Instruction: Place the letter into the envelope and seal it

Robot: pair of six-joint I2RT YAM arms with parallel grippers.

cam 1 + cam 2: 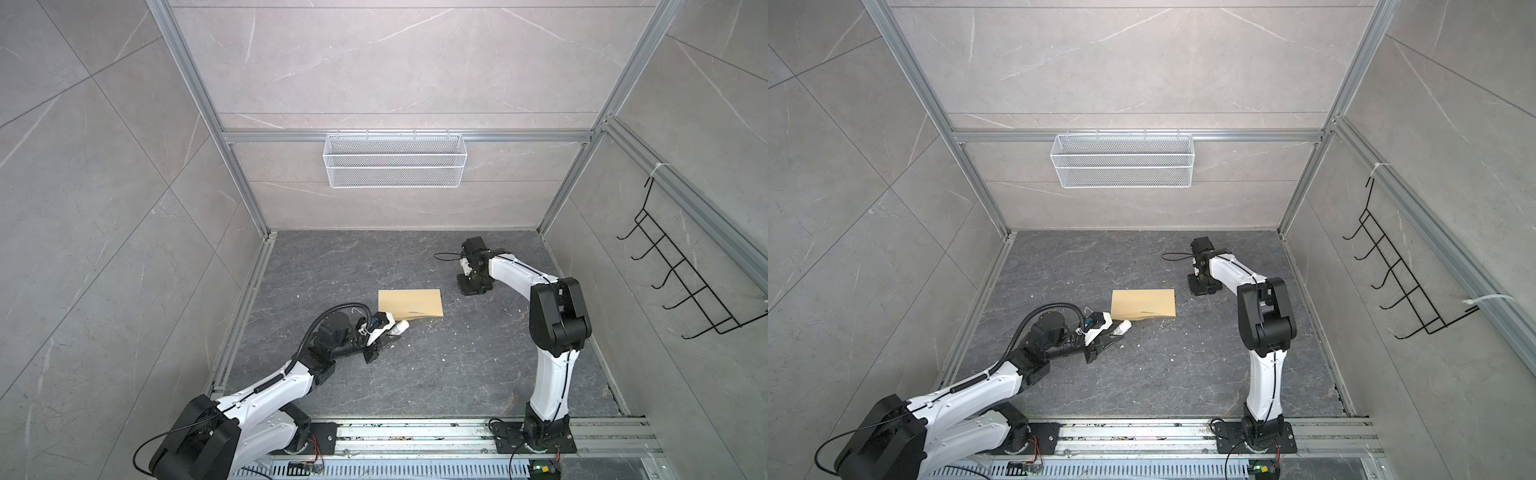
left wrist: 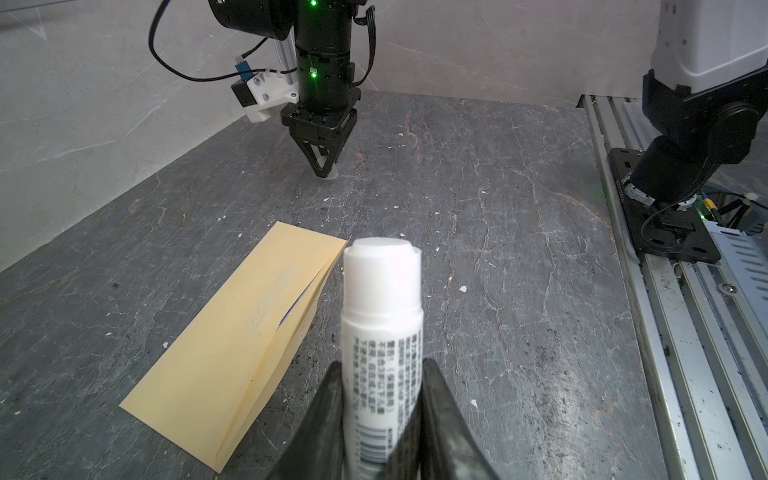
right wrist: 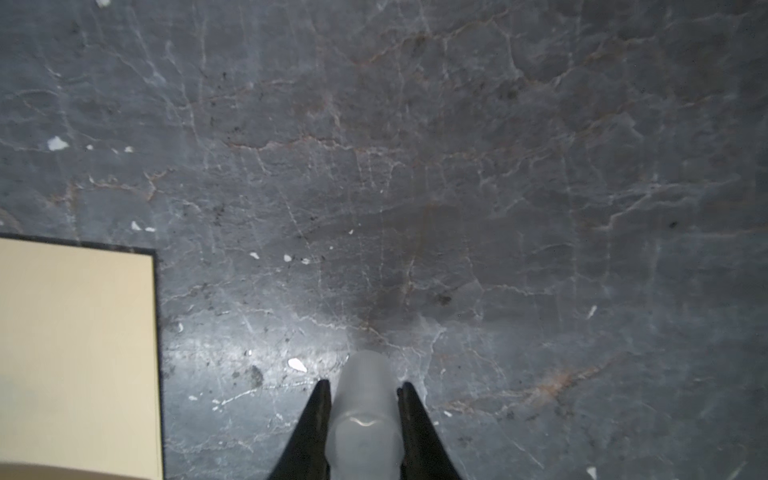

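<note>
The left gripper [image 2: 382, 370] is clamping a white plastic glue-stick cylinder with a printed label [image 2: 382, 299]. Its jaws are drawn in to the barrel's width, and the bare, uncapped tip is pointing straight ahead of the fingers. Just off that tip and a little to one side, the long tan paper envelope [image 2: 232, 332] is lying flat on the dark grey marbled tabletop [image 1: 457, 374]. In both top views the tip is sitting right at the envelope's near long edge, where the flap is gaping; whether it is touching, I cannot tell. The envelope's long axis is running at a shallow angle to the stick, so I reckon the glue stroke will have to travel along that edge. In the gap, the white blue-bordered letter [image 2: 297, 305] is showing as a thin sliver, so it is lying inside the envelope. The right gripper [image 3: 365, 386] is pinching a small translucent plastic cap [image 3: 365, 415] low over the table, well apart past the envelope's far end, so the left arm is clearly nearer. Farther out, a white wire-mesh basket [image 1: 395, 160] is hanging on the back wall, with nothing visible in it.
</note>
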